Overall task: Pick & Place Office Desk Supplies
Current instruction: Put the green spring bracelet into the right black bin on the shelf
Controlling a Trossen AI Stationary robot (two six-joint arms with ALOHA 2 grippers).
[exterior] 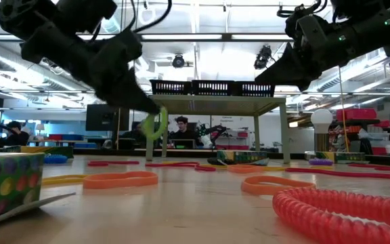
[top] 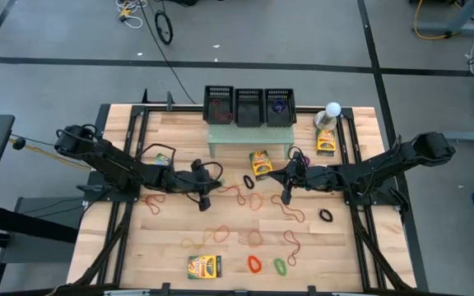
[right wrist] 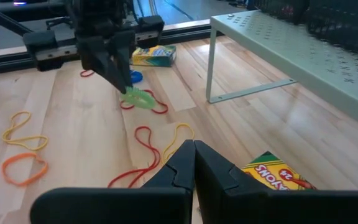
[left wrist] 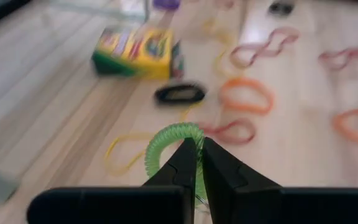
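Black bins [top: 248, 107] atop stand [top: 249, 136], one w/ blue loop [top: 279, 105].

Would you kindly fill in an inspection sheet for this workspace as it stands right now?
Surface: wooden table, strewn with supplies.
Job's things: rubber-band loops scattered across the table; crayon boxes at the near edge and by the stand; green coil loop held off the table.
Clutter: pale green stand carrying three black bins; white ball-topped object.
Grippers: left gripper shut on the green coil loop; right gripper shut, empty, above the table.
Cables: cords on the floor beyond the table.
Surroundings: seated people in the room behind.
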